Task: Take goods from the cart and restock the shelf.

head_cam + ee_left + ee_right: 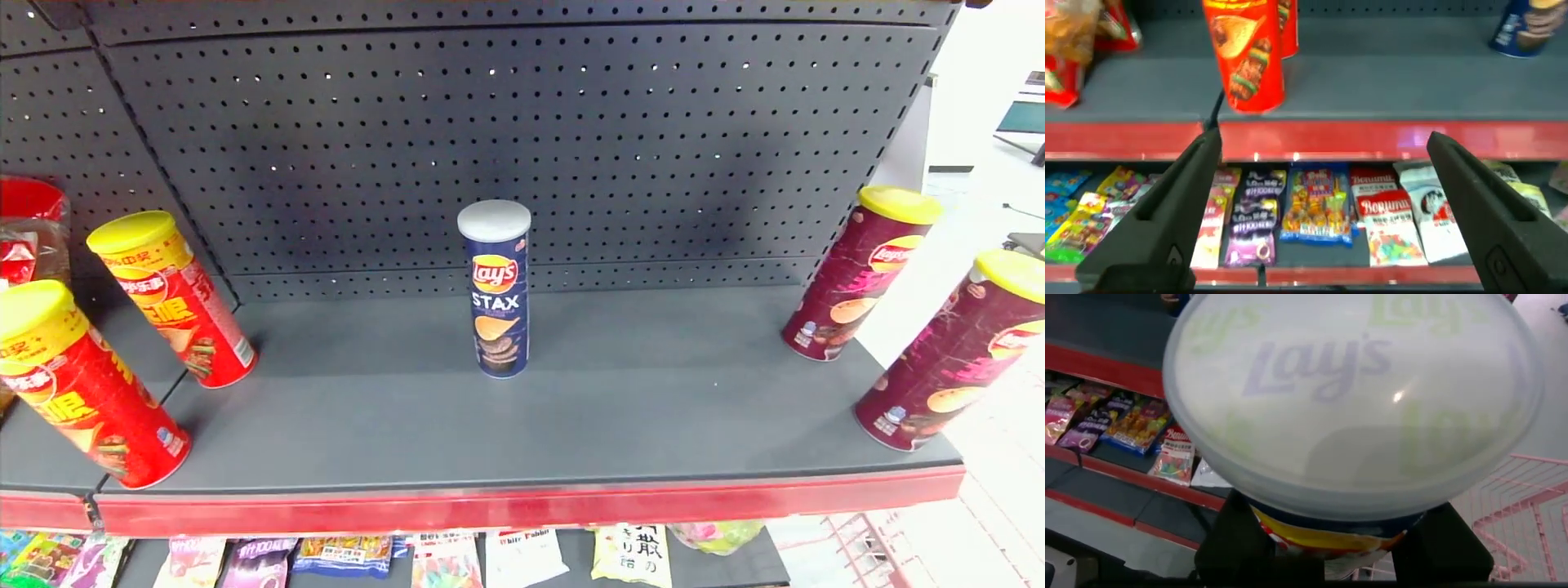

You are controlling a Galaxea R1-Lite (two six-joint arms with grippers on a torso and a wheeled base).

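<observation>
Chip can (pixel 1351 392), rt wrist view: right tool (pixel 1339 547) is clamped on its body just under the clear lid, off the shelf. It's prob. light, a stiff but dentable tube w/ slick sides, so mid-body beats the lid for a hold. Left wrist view: left tool (pixel 1323 139) is spread wide, nothing in it, facing the shelf's red front edge (pixel 1372 139). Head view: shelf (pixel 653 392) carries one blue can (pixel 495 290) upright mid-way, red cans (pixel 171 298) to the left, maroon cans (pixel 861 273) to the right.

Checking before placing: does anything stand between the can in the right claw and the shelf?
Nothing visible does. The shelf lies bare between the blue chip can and the maroon cans, leaving room for the clear-lidded can in the right claw.
</observation>
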